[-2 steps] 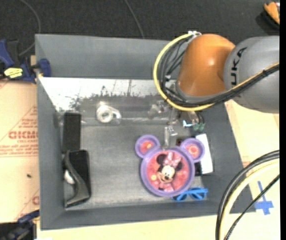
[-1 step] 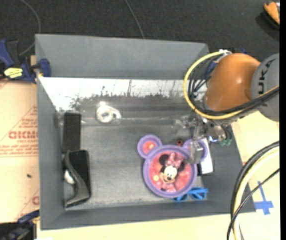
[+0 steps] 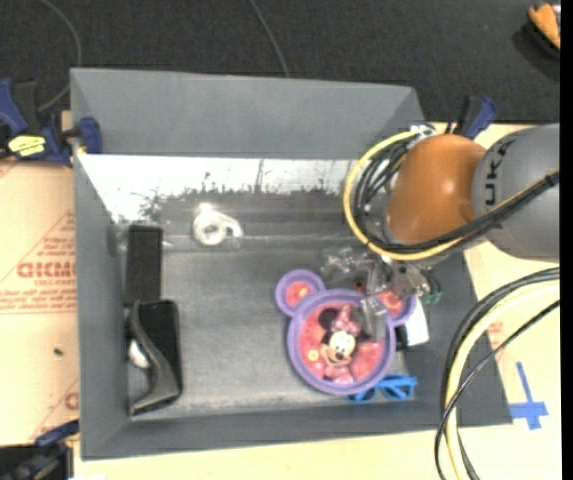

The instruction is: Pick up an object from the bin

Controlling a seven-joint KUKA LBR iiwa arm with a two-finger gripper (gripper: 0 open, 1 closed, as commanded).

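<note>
Target, as I judge it: the purple mouse-ear plate (image 3: 294, 340), pink inside with a cartoon mouse print. It lies face up on the floor of the bin (image 3: 246, 118), in the right half toward the front wall. One ear points up-left; the other is under my gripper (image 3: 374, 306).

Gripper sits over the plate's upper right edge, about at that ear. Cables and the orange wrist cover crowd it, so I cannot tell if the gripper is spread or closed. Nothing visibly held.

Handling, as a judgement:
- Looks like hard kids' plastic, so light and stiff, no give under a squeeze.
- Glossy face, likely slippery.
- Shallow and flat on the floor, and too wide to span.

Where to hold: pinch the raised rim, one side inside the dish and one outside, or take the ear as a tab. A rim grip is off-centre, so I expect the plate to hang and swing, and it may slide out if the pinch is shallow.

Clutter close by:
- blue plastic piece (image 3: 386, 389), touching or under the plate's front right edge
- small white thing (image 3: 416, 326), just beside the rim on the right

Both could get bumped.

Well apart: black objects (image 3: 154, 353) by the left wall, white ring-like bit (image 3: 214, 228) near the back wall.
</note>
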